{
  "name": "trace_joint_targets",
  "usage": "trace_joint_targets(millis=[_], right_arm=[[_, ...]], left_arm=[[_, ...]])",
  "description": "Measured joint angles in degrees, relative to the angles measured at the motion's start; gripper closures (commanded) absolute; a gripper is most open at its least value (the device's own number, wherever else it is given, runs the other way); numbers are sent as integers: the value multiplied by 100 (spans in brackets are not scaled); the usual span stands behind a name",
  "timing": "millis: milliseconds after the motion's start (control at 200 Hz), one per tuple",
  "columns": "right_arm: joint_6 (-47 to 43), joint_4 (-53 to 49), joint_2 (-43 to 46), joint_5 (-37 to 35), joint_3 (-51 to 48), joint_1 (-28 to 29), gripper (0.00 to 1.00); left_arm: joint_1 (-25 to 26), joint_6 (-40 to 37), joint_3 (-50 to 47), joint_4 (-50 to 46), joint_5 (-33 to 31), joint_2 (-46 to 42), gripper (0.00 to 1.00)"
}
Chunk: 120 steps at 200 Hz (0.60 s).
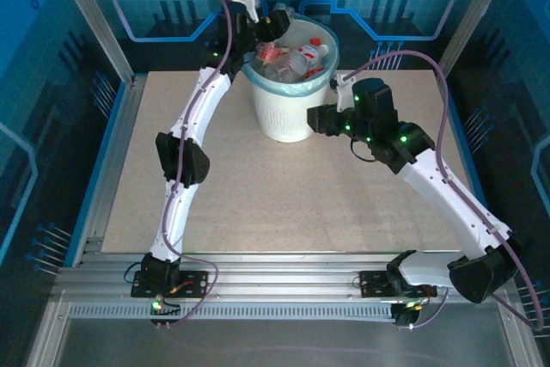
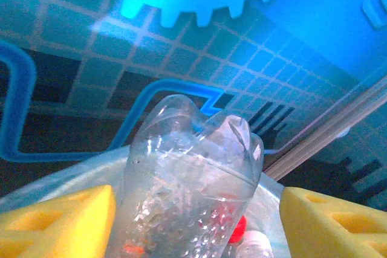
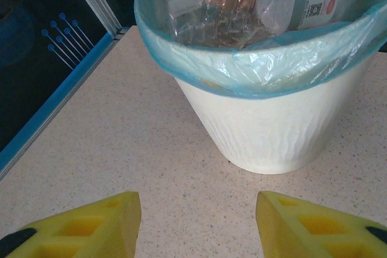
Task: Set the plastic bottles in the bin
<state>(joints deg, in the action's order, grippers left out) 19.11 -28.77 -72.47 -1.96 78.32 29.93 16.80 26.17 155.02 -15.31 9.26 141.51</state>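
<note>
**Heaped bin at far centre, one bottle over its rim**

The plastic bottles point(image 1: 292, 62) lie piled inside the bin point(image 1: 288, 122), which stands at the far centre of the tabletop point(image 1: 284, 204). The pile reaches the blue liner point(image 3: 254, 58), so a further bottle can probably only rest on top. One crumpled clear bottle point(image 2: 187, 185) stands between the pads of the left tool point(image 2: 196, 225), above the bin's far-left rim. The left pad seems to touch it and the right pad stands clear, so the jaws are apart and the grip looks released. The right tool point(image 3: 196, 222) hovers high just right of the bin, half-spread and empty, apparently keeping out of the drop. The overhead view gives both arms' placing around the bin. The left wrist view adds the gap at the pad. The right wrist view adds the ribbed wall and the bottles pressed against the liner.
</note>
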Motion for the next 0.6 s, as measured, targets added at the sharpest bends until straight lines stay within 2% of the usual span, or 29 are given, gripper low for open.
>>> trace_joint_targets(millis=[285,600], right_arm=[[0,-39,37,-15,-68,0,46],[0,-42,37,-17,-76,0,46]], left_arm=[[343,-667,-2,-361,-39,0,28],[396,-1010,-2,-848,-70,0,29]])
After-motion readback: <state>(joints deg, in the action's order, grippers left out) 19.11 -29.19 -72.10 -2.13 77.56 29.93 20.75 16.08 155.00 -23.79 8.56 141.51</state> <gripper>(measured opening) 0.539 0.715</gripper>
